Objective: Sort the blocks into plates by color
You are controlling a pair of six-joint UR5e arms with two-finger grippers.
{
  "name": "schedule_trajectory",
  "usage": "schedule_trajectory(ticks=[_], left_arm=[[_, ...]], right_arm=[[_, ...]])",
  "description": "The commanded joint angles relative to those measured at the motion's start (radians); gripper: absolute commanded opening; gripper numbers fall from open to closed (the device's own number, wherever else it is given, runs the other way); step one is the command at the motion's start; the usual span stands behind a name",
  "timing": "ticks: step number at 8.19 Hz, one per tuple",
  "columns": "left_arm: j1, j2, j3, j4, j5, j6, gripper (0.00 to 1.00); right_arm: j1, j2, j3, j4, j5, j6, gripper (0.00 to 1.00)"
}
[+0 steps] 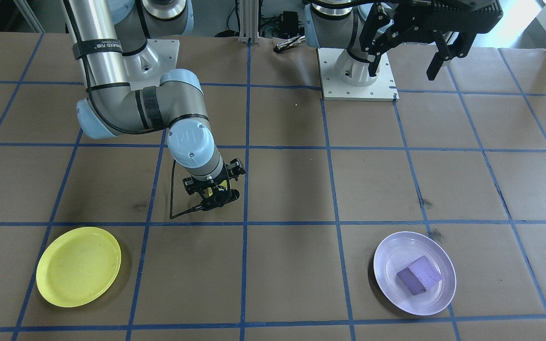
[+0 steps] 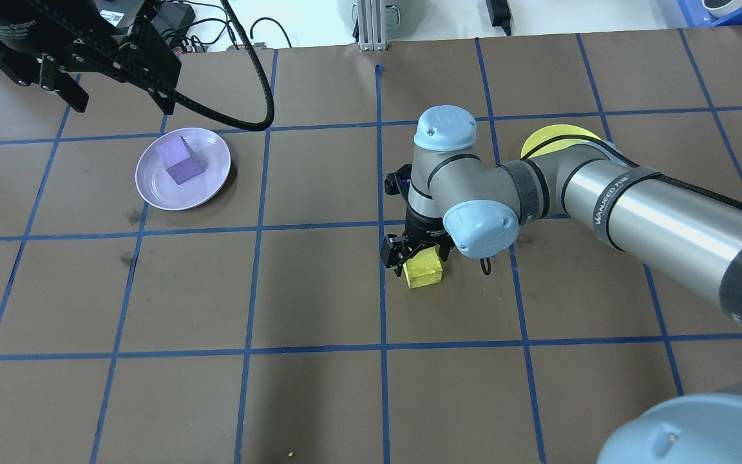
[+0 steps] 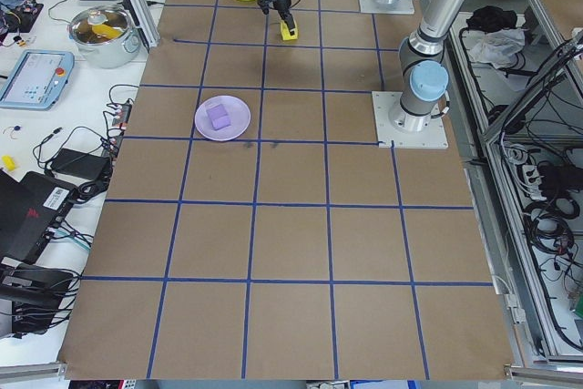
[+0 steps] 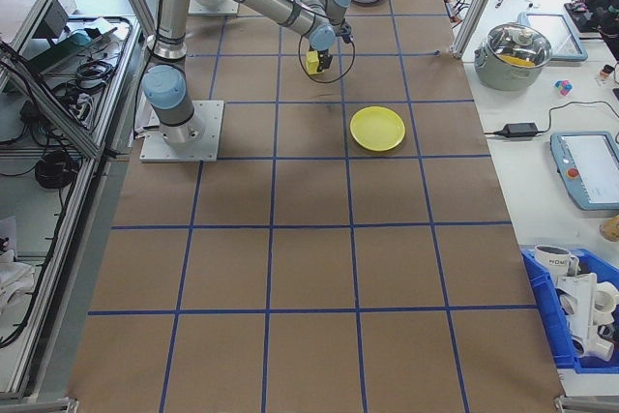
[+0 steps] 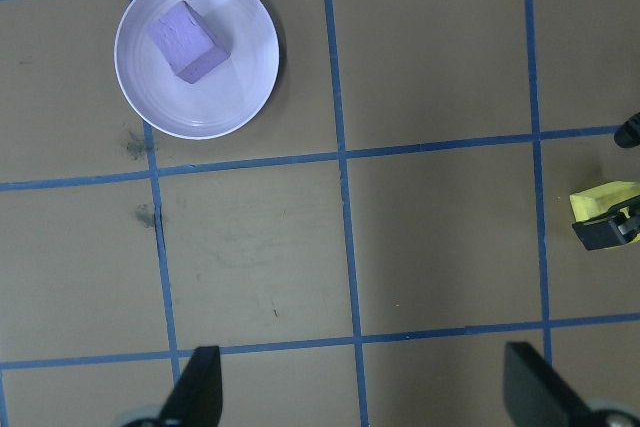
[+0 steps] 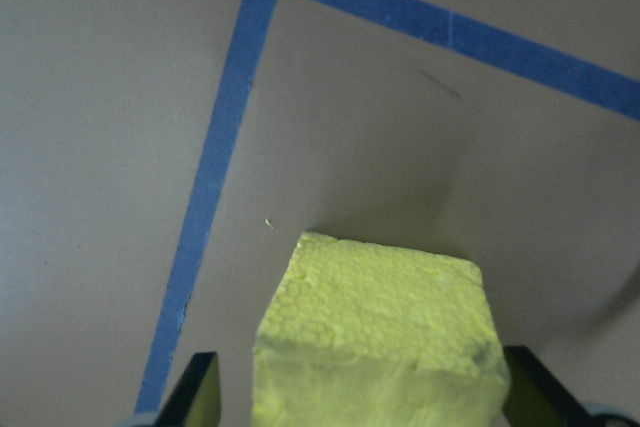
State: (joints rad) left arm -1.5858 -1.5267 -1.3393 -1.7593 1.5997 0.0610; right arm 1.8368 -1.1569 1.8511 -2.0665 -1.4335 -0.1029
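While right tool (image 2: 417,256) is open around yellow block (image 2: 424,270) | left tool (image 1: 408,59) raised, wide.

One block (image 2: 181,162) lies in a plate (image 2: 214,178); the other block (image 2: 424,269) sits between both plates.

The brown desk (image 2: 319,296), gridded with blue tape, carries a yellow plate (image 1: 78,266), a lavender plate (image 1: 432,296) and a yellow block (image 2: 424,270).
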Motion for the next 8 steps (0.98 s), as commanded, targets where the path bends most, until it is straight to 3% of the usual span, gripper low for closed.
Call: schedule_trajectory(ticks=[1,2,3,6,8], left_arm=[[-0.003,0.029,-0.093,0.064,0.009,0.000,1.00],[-0.003,0.046,-0.130,0.139,0.017,0.000,1.00],[-0.003,0.055,-0.136,0.132,0.014,-0.019,1.00],[0.003,0.046,-0.124,0.080,0.016,-0.067,1.00],[0.003,0.043,-0.124,0.077,0.011,-0.064,1.00]], right_arm=[[0.002,0.017,0.030,-0.070,-0.004,-0.001,0.38],[0.002,0.019,0.028,-0.073,0.007,-0.014,0.10],[0.002,0.014,0.020,-0.075,-0.001,-0.014,0.00],[-0.007,-0.009,-0.016,-0.063,-0.008,-0.021,0.00],[-0.055,-0.116,-0.055,-0.077,-0.015,-0.001,0.00]])
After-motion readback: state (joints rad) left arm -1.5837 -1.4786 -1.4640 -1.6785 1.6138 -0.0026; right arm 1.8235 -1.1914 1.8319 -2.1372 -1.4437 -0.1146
